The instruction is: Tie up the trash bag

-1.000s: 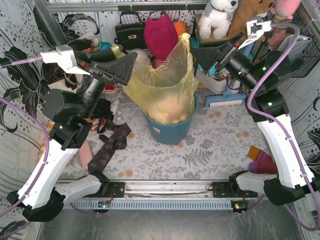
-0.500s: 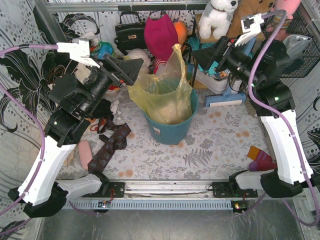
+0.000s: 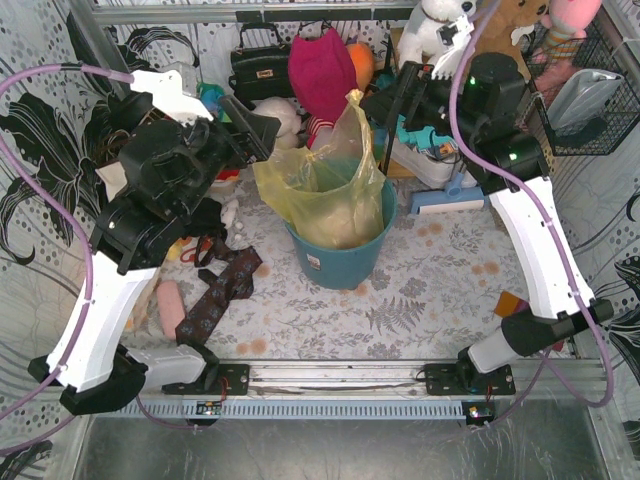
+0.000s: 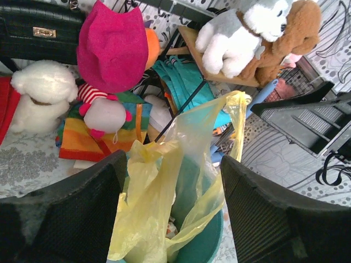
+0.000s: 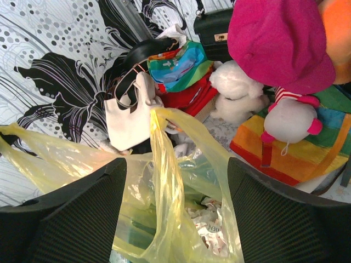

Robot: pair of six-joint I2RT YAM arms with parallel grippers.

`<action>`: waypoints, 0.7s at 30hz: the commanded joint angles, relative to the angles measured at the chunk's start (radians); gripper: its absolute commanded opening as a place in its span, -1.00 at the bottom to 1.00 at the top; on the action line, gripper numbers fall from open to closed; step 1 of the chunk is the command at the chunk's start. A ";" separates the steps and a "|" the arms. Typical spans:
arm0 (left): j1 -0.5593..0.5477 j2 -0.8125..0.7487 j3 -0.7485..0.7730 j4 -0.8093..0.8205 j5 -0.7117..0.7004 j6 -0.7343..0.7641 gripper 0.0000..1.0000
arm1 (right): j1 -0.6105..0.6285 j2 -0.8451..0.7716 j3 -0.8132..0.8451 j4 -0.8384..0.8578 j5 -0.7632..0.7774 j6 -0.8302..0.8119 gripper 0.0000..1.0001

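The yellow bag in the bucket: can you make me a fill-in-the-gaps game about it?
1. The trash bag is coloured ____.
2. It stands ____ the teal bucket.
3. The left gripper and the right gripper both have fingers that are ____, gripping nothing.
4. The bag's top is not yet ____.
Missing words: yellow; inside; open; tied.

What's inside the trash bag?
Crumpled white paper shows in the open trash bag; anything deeper is hidden by its yellow plastic and the teal bucket.
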 commanded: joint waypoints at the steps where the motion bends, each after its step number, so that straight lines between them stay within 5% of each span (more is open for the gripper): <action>1: -0.002 0.026 0.080 -0.033 -0.036 0.011 0.46 | -0.001 0.063 0.122 -0.025 -0.067 -0.015 0.45; 15: -0.002 0.080 0.129 -0.106 -0.089 0.023 0.31 | -0.001 0.255 0.333 -0.089 -0.144 -0.026 0.24; 19: -0.001 0.104 0.148 -0.119 -0.101 0.033 0.32 | -0.001 0.273 0.350 -0.109 -0.139 -0.033 -0.06; 21: 0.001 0.116 0.164 -0.131 -0.101 0.039 0.29 | -0.001 0.263 0.346 -0.117 -0.126 -0.035 -0.47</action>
